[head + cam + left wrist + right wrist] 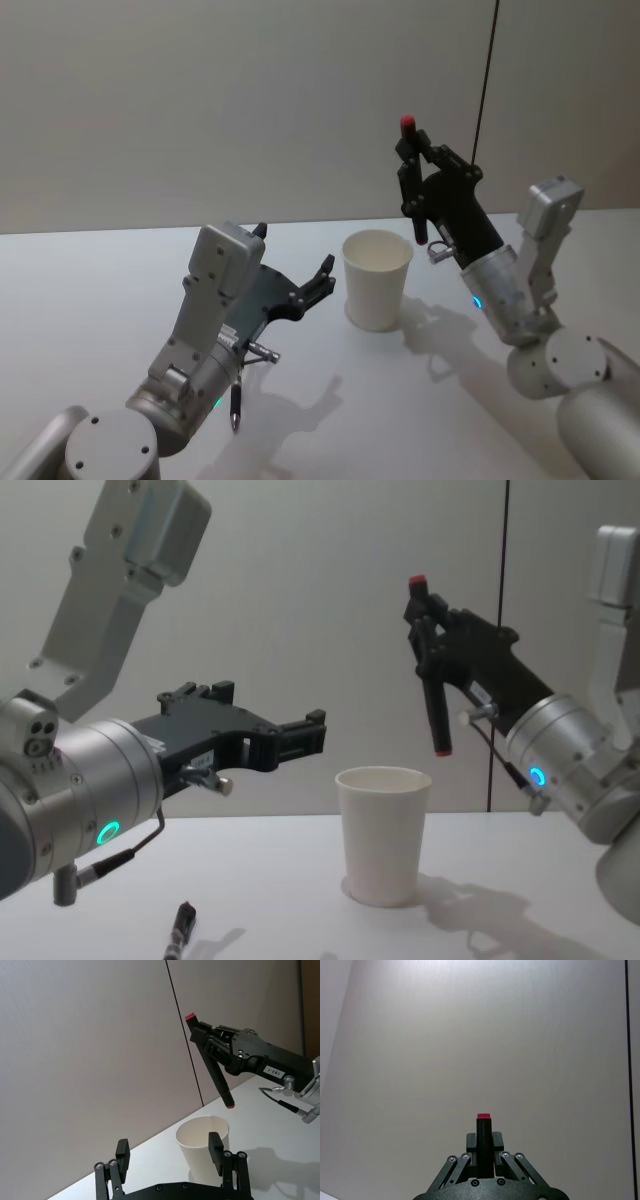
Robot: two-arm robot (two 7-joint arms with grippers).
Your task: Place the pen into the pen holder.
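Pen (436, 715): being held, slightly tilted, just above the right rim of pen holder (383, 830), clamped in right pincer (422, 615). Left pincer (295, 248): being held with fingers apart beside the holder.

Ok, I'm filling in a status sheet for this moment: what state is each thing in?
pen: held off the table, nearly upright, lower end just above the pen holder's rim, not inside.
pen holder: upright on the table, looks empty.
right pincer: shut on the pen, raised above the pen holder.
left pincer: open, holding nothing, hovering on the pen holder's left.
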